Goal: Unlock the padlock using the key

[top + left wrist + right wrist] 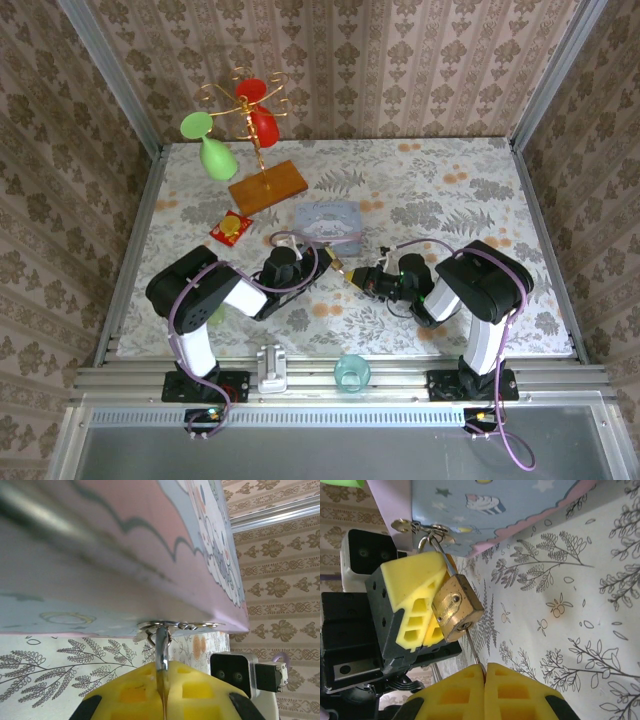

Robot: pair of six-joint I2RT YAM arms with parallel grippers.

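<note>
Nearest to me, a small teal glass [351, 372] stands at the near edge of the worktop [480, 200], between the two arm bases. Just beyond it both arms reach inward and meet near the middle of the worktop.

My right gripper [485, 668] has its yellow fingers pressed together on the thin silvery key [473, 650]. The key's blade runs up into the keyhole in the bottom of the padlock [455, 607].

My left gripper [162, 670] is clamped on the padlock from the other side. In the right wrist view its yellow pads [412, 587] are closed on the shackle beside the brass body. In the left wrist view the silvery shackle [161, 647] rises from between the closed fingers.

The padlock is off the worktop, tilted, with its shackle hooked through the metal hasp [422, 527] on the front of the pale blue tin [328, 222].

The tin sits just behind the two grippers. To its left, nearer the left edge, lies a red-and-yellow packet [231, 229]. Farthest back, toward the far left corner, a wire rack [266, 187] on a wooden base carries green and red glasses.
</note>
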